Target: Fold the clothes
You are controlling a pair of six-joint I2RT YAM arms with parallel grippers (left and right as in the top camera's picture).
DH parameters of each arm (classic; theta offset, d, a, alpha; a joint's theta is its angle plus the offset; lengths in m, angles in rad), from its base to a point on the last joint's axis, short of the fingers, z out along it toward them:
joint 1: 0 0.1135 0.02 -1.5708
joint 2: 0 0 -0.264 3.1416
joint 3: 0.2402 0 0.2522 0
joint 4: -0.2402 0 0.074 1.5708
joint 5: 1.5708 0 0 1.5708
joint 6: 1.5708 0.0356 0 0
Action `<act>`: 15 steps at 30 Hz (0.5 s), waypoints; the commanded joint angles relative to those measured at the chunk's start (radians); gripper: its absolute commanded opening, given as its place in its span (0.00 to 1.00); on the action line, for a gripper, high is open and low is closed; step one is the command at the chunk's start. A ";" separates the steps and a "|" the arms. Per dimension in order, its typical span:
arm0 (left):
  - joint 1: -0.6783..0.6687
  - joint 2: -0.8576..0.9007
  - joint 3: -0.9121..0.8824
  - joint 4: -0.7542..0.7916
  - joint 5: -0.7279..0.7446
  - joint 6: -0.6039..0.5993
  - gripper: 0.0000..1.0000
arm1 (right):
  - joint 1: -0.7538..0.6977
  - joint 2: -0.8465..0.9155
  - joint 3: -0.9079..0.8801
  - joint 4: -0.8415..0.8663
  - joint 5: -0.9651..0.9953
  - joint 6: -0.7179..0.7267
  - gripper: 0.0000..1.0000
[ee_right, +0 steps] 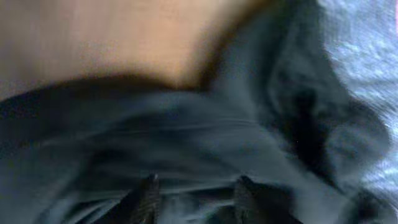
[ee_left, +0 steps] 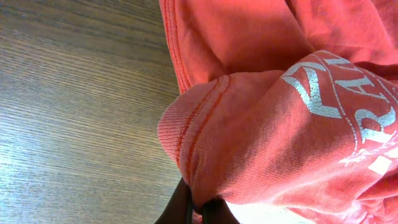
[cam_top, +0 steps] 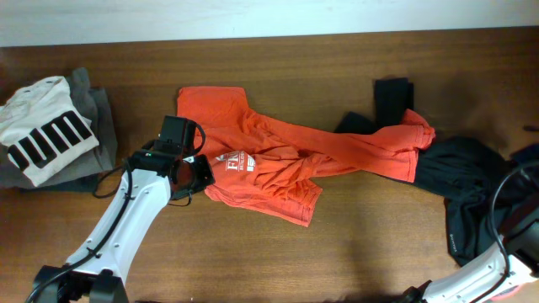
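Fabric this limp and light wants a hem grip: my left jaws pinch the orange T-shirt (ee_left: 261,143) there; whether my right jaws, over the black garment (ee_right: 186,137), grip anything I cannot tell.

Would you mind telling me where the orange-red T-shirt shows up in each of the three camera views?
Overhead: the orange-red T-shirt lies crumpled across the middle of the table.
Left wrist: it fills the centre and right, its hem pinched by the left gripper at the bottom edge.
Right wrist: not in it; a black garment fills the view.
Shared landmark: the white lettering, overhead and left wrist.
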 commanded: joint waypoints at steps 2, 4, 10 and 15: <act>0.005 0.005 -0.002 0.002 -0.022 0.017 0.00 | 0.140 -0.057 0.068 0.001 -0.428 -0.363 0.47; 0.005 0.005 -0.002 0.002 -0.022 0.016 0.00 | 0.237 -0.052 0.069 -0.009 -0.427 -0.433 0.47; 0.005 0.005 -0.002 0.002 -0.021 0.016 0.00 | 0.407 -0.014 0.041 -0.024 -0.264 -0.455 0.47; 0.005 0.005 -0.002 0.002 -0.021 0.017 0.00 | 0.463 0.036 -0.011 -0.020 -0.127 -0.396 0.46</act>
